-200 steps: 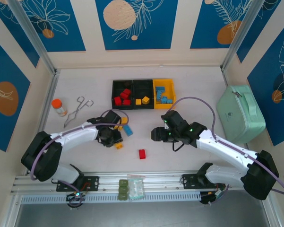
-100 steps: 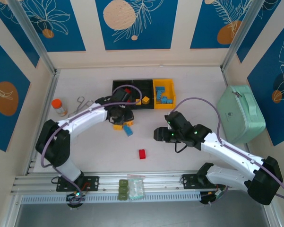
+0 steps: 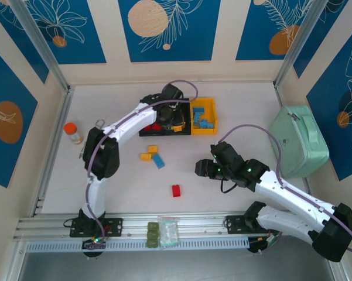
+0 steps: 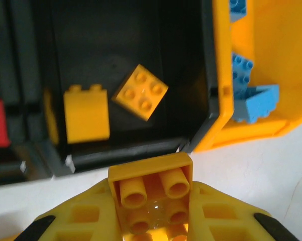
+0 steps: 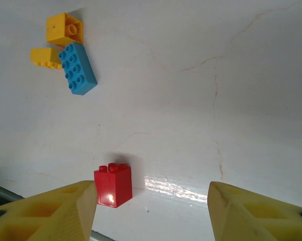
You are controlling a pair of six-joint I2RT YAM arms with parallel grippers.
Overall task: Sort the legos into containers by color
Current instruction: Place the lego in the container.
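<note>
My left gripper (image 3: 177, 120) hangs over the near edge of the middle black container (image 4: 206, 75), shut on a yellow lego (image 4: 151, 193) held studs-down. Two yellow legos (image 4: 140, 91) lie in that container. The yellow container (image 3: 203, 105) on its right holds blue legos (image 4: 256, 100), and the left black container (image 3: 143, 111) holds red ones. My right gripper (image 3: 200, 168) stands open above the table, apart from a red lego (image 5: 113, 185) that stands by its left finger. Two yellow legos (image 5: 64, 29) and a blue lego (image 5: 77, 69) lie together on the table (image 3: 252, 117).
A mint-green case (image 3: 297, 140) stands at the right edge. An orange-capped bottle (image 3: 74, 132) is at the left. Olive blocks (image 3: 154, 234) and a clear bag (image 3: 168, 231) rest on the front rail.
My left arm has swung from the loose legos up to the containers, carrying the yellow lego. My right gripper has drifted slightly right, still open.
</note>
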